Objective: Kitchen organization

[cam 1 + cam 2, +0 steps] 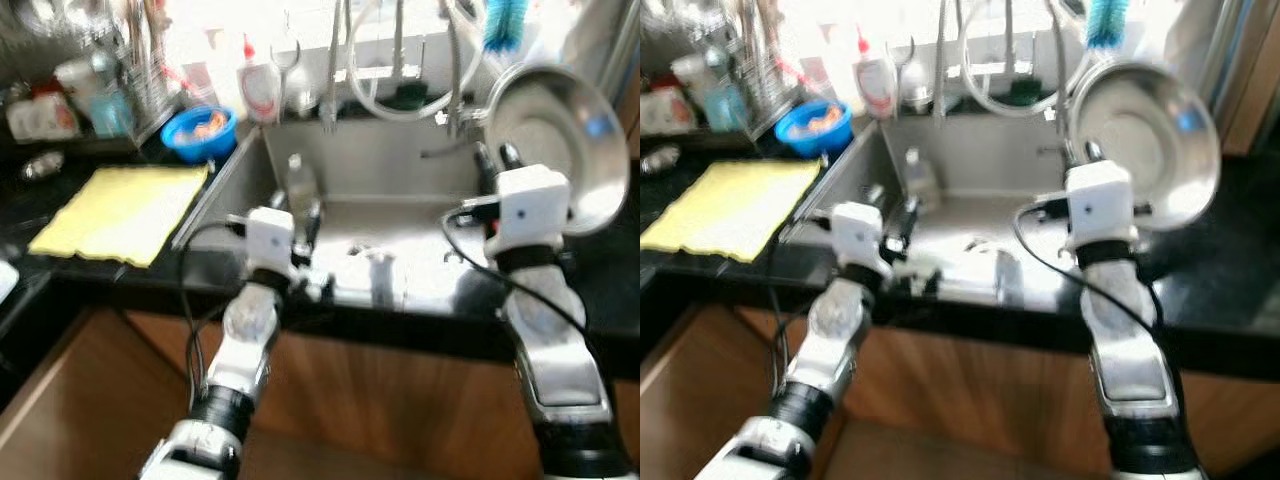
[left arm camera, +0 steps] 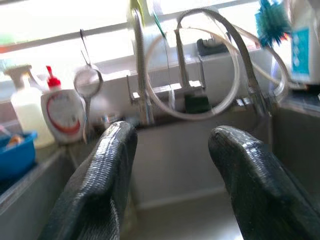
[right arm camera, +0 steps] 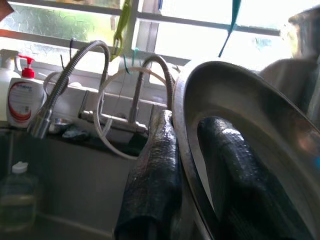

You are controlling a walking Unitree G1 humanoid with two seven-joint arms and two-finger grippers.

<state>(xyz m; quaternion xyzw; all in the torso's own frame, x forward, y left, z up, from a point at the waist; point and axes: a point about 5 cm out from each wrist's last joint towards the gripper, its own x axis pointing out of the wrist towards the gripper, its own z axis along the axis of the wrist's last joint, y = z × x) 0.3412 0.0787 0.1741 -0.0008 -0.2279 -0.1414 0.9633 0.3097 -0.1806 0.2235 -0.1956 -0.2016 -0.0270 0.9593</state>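
Steel bowl (image 1: pixel 555 140), 2 o'clock: shiny silver, small blue glint. Sink (image 1: pixel 400 170), 12 o'clock: dull grey steel. Cloth (image 1: pixel 125 210), 9 o'clock: pale yellow, plain. Small bowl (image 1: pixel 200 130), 10 o'clock: bright blue, orange bits inside. Soap bottle (image 1: pixel 258 88), 11 o'clock: white, red cap, red-ringed label. Brush (image 1: pixel 505 22), 1 o'clock: teal bristles. Countertop (image 1: pixel 50 190): black. Cabinet front (image 1: pixel 400 400), 6 o'clock: brown wood. Right gripper (image 3: pixel 192 165) fingers: black, fine-textured; left gripper (image 2: pixel 170 175) same.
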